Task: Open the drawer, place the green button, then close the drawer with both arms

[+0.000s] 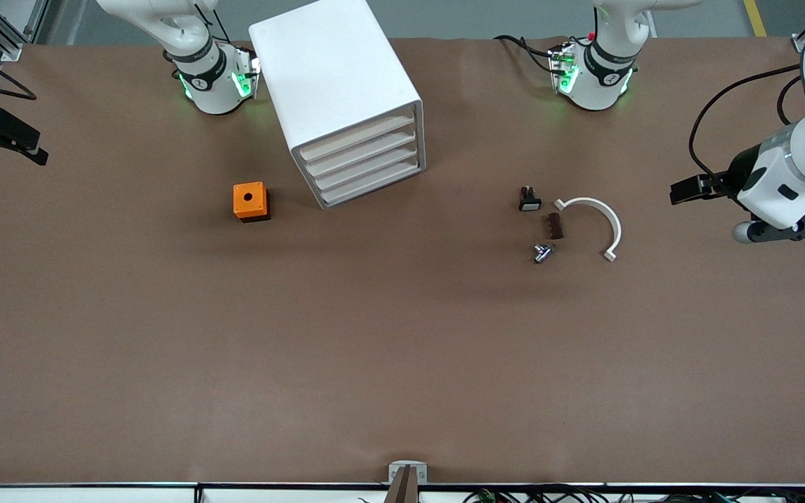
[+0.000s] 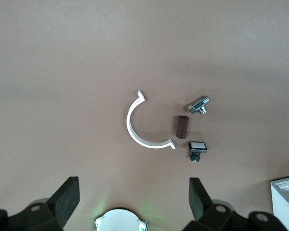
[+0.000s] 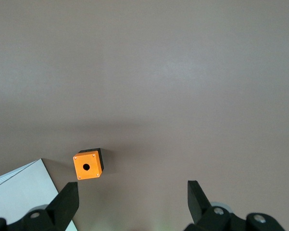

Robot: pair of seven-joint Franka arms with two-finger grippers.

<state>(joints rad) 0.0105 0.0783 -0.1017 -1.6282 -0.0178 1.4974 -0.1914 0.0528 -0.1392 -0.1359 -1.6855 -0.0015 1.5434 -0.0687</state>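
Nearest lie a metal fitting (image 1: 544, 253), a brown block (image 1: 555, 226), a white curved clamp (image 1: 595, 222) and a white-faced black switch (image 1: 530, 199); I see no green-capped button. Farther off, beside the orange box (image 1: 251, 201), the skewed cabinet (image 1: 336, 77) keeps its four white, cream-lipped drawers (image 1: 364, 159) shut. The left gripper (image 2: 133, 187) and right gripper (image 3: 132, 190) hang wide open over the worktop's (image 1: 402, 349) ends. Pulling along the cabinet's slant, the other arm bracing, looks wisest.
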